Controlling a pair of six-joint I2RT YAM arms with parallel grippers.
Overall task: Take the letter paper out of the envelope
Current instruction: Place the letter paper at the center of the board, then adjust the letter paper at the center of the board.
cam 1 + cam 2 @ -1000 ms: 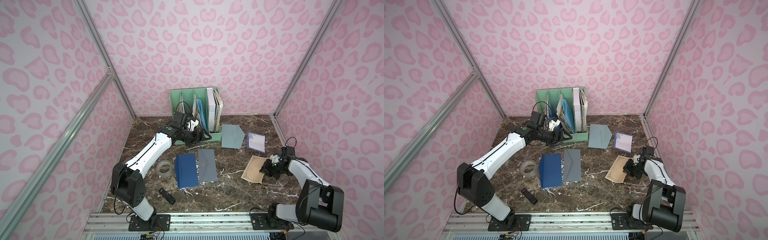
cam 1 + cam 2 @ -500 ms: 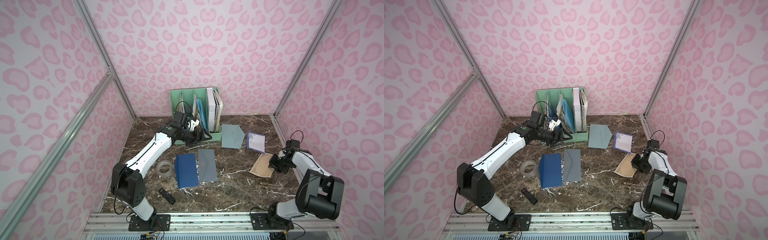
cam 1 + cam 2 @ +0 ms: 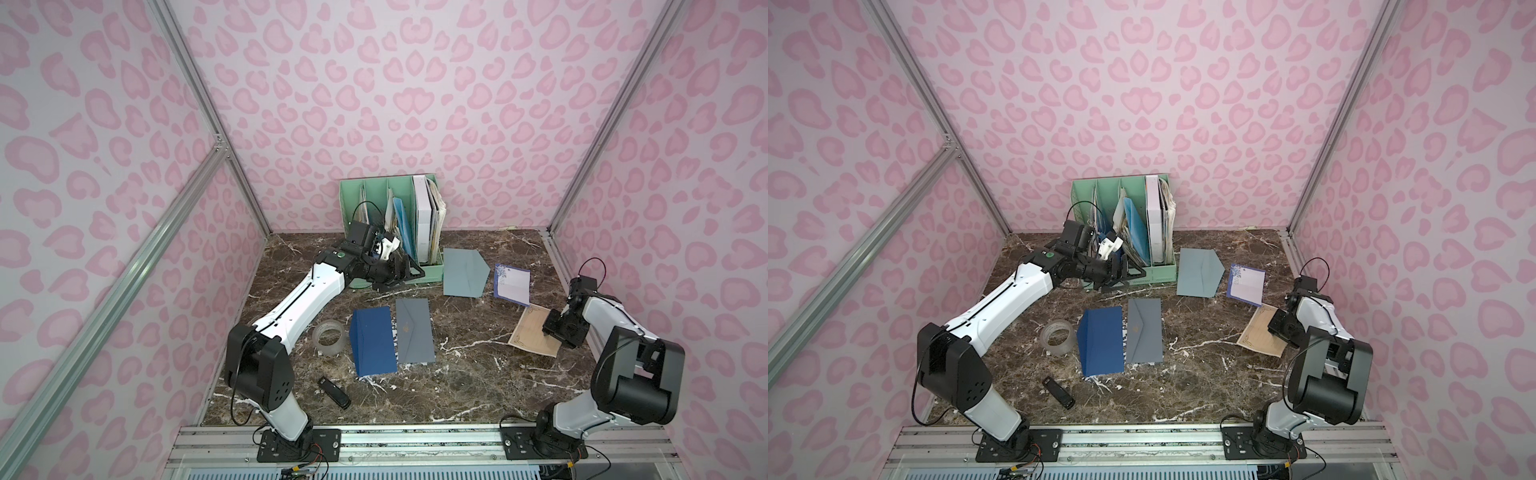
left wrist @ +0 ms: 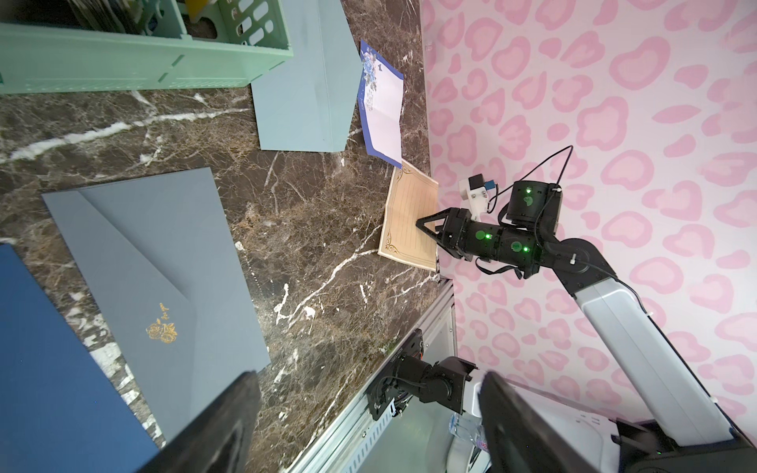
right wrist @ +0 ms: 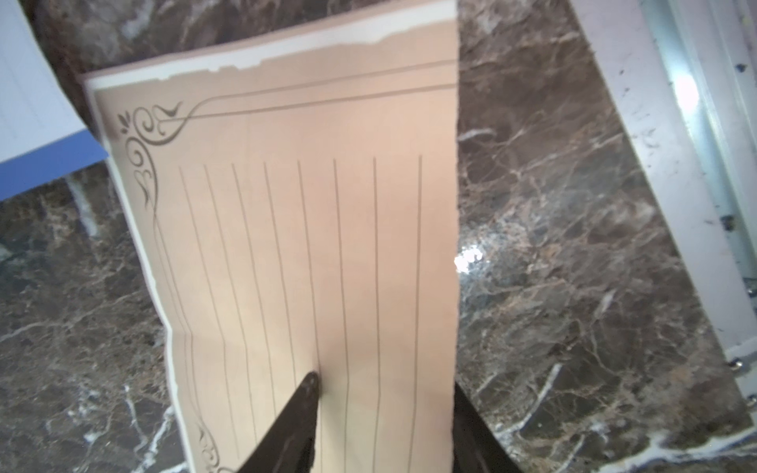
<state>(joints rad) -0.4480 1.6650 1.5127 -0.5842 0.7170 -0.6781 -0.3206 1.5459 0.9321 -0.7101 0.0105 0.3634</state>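
Since a second ago the right claw [image 5: 385,393] has carried the tan letter paper [image 3: 535,334] farther right of the green file rack [image 3: 353,199], and its jaws have parted. The desk [image 3: 457,374] now holds the paper fully out of any envelope, far right and forward of the rack. The teal envelope [image 3: 463,272] lies just right of the rack. The paper touches a blue-edged sheet [image 3: 512,284] at one corner. The right claw's jaws stand apart, with one fingertip [image 5: 305,409] over the paper. The left claw [image 4: 368,413] gapes empty before the rack. The paper lies close to the desk's edge, so a fingertip dragging as it lifts could crease it or slide it off.
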